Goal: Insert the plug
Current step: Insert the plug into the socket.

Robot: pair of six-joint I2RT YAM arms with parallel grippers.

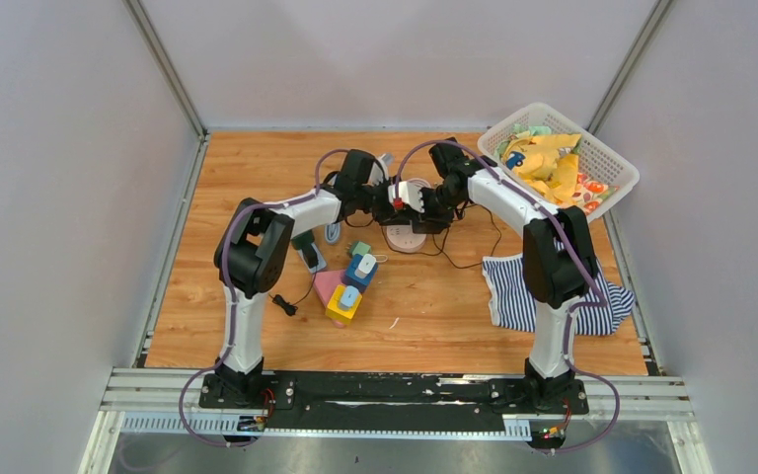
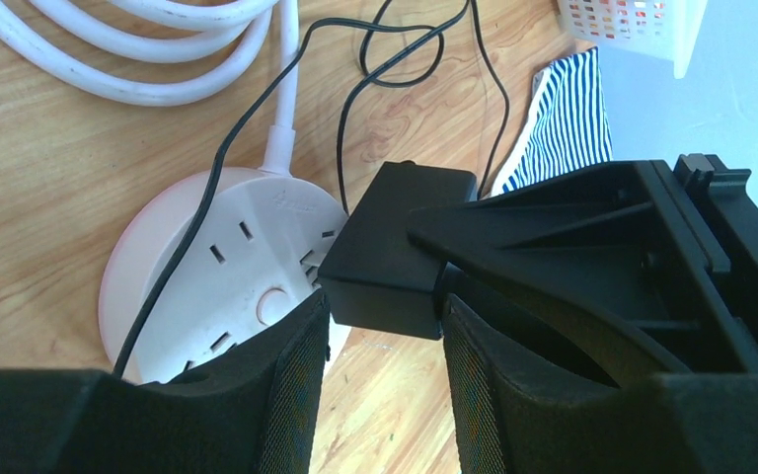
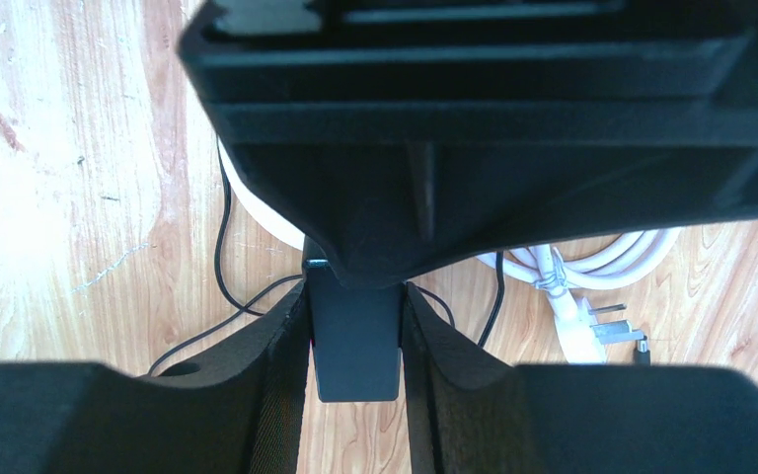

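Top view, upper right: white basket (image 1: 627,176) holding a yellow cloth (image 1: 553,156) and other bright items too small to tell apart. Centre: both arms meet over the round white socket (image 2: 242,267) on the wooden table (image 1: 257,178). The right gripper (image 3: 355,293) is clamped on the black plug (image 2: 395,247), which is poised just above the socket's right edge. The left gripper (image 2: 383,318) flanks the plug's lower end; whether it grips the plug cannot be told.

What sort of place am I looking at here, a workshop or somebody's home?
Most likely a robot test booth, not a home: plain grey walls box in a wooden table, two arms are bolted to a rail, and a basket holds practice clutter.
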